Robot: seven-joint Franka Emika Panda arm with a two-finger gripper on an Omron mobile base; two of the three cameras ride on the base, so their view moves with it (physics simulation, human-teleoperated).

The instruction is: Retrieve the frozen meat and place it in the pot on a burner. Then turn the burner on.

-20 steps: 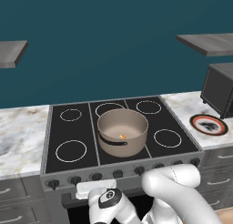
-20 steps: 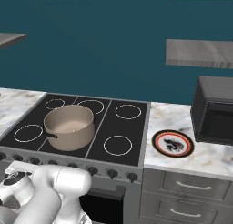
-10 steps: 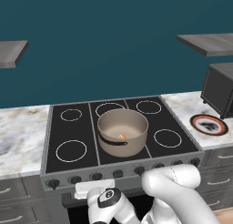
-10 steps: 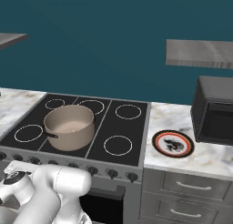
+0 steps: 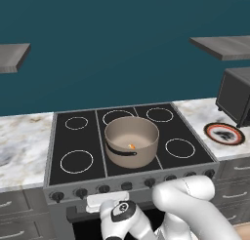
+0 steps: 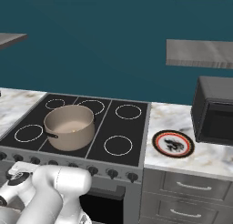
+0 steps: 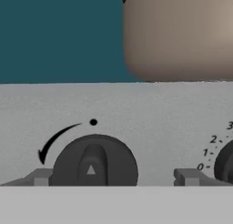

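The beige pot (image 5: pixel 132 141) (image 6: pixel 69 126) stands on the middle front burner of the black stove (image 5: pixel 78 136). The small orange frozen meat (image 5: pixel 131 146) lies inside it. In the hand view the pot's wall (image 7: pixel 182 32) looms above the stove's grey front panel. My gripper (image 7: pixel 113 177) is open. Its fingertips (image 7: pixel 41 176) stand to either side of a dark burner knob (image 7: pixel 91 164) without touching it. From the base views the hand (image 5: pixel 101 201) (image 6: pixel 18 177) sits low against the knob row (image 5: pixel 103 189).
A red-rimmed plate (image 5: pixel 224 133) (image 6: pixel 173 144) lies on the marble counter right of the stove, with a dark microwave (image 5: pixel 237 95) (image 6: pixel 215 110) behind it. A second knob (image 7: pixel 225 166) with number marks sits to the right. Drawers (image 6: pixel 191 186) lie below the counter.
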